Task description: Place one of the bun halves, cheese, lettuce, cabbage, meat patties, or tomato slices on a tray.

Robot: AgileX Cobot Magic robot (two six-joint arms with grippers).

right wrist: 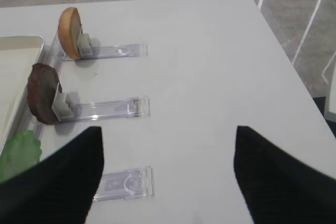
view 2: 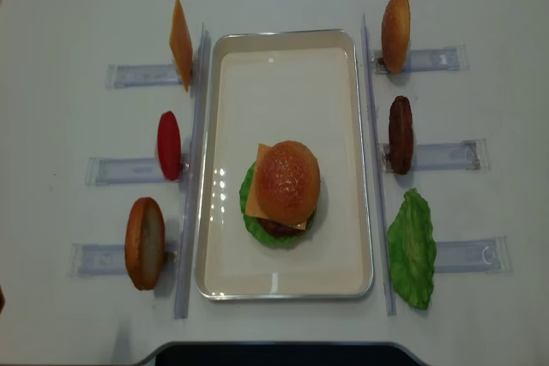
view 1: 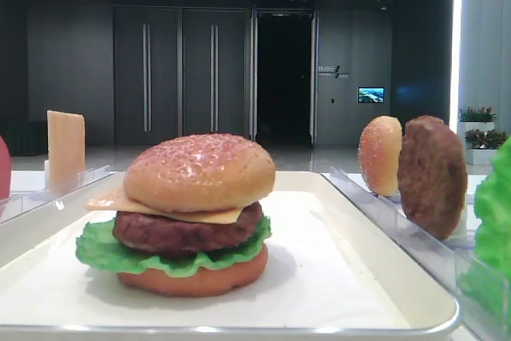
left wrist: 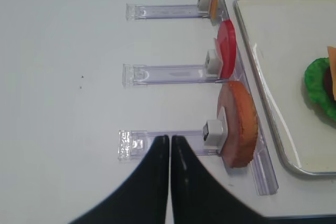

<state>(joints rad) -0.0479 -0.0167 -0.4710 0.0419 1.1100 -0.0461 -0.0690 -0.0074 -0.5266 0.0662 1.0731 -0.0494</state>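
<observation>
Tray (view 2: 225, 169) with assembled burger (view 2: 281, 192) inside

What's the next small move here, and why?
Probably none beyond keeping both arms back. The burger on the tray looks finished: bun top over cheese, patty, lettuce and base. The left gripper is shut and empty, the right gripper open and empty, both off the tray.

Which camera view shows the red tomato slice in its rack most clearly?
The left wrist view: the tomato slice stands close and sharp. The overhead view shows it whole but small, the low front view only a red sliver at the left edge, the right wrist view nothing.
</observation>
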